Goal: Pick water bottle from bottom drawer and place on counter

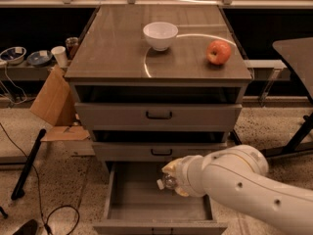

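Note:
The bottom drawer (142, 202) is pulled open below two shut grey drawers. My white arm comes in from the lower right. My gripper (172, 181) hangs over the open drawer, near its back right, just under the middle drawer's front. It is shut on the water bottle (167, 182), a small clear bottle whose white cap points left. The bottle is held above the drawer's floor, and the rest of the drawer floor shows bare. The counter (112, 48) is the glossy grey-brown cabinet top with a pale curved line.
A white bowl (160, 35) and a red apple (218, 52) stand on the counter. A cardboard sheet (54, 99) leans left of the cabinet. A dark table (298, 58) stands at the right. A black pole (29, 163) and cables lie on the floor at the left.

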`<state>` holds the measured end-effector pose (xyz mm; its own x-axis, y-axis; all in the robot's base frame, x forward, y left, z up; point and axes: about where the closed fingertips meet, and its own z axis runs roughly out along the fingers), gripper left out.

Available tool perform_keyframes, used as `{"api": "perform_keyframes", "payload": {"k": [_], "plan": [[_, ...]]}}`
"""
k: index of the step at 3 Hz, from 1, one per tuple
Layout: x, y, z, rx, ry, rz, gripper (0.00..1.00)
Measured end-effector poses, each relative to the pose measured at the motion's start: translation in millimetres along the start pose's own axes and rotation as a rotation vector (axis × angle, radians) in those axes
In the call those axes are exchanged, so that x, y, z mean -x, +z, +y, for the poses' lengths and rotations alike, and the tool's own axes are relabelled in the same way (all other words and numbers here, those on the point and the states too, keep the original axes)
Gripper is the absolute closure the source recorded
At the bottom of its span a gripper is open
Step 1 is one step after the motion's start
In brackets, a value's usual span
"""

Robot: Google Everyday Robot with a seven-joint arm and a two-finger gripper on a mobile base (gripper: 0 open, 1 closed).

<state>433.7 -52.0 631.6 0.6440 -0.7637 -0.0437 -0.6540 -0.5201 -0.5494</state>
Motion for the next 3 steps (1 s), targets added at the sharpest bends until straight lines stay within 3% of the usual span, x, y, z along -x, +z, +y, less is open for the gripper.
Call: {"api": "perform_keyframes", "payload": {"k": [1,2,3], "plan": [[-2,-50,-9,-0.066,-0.004,0.071,1.0],[2,-95,-37,-0.12,-0.042,0.122,1.0],[13,-140,-89,-0.196,-0.103,0.147,1.0]]}}
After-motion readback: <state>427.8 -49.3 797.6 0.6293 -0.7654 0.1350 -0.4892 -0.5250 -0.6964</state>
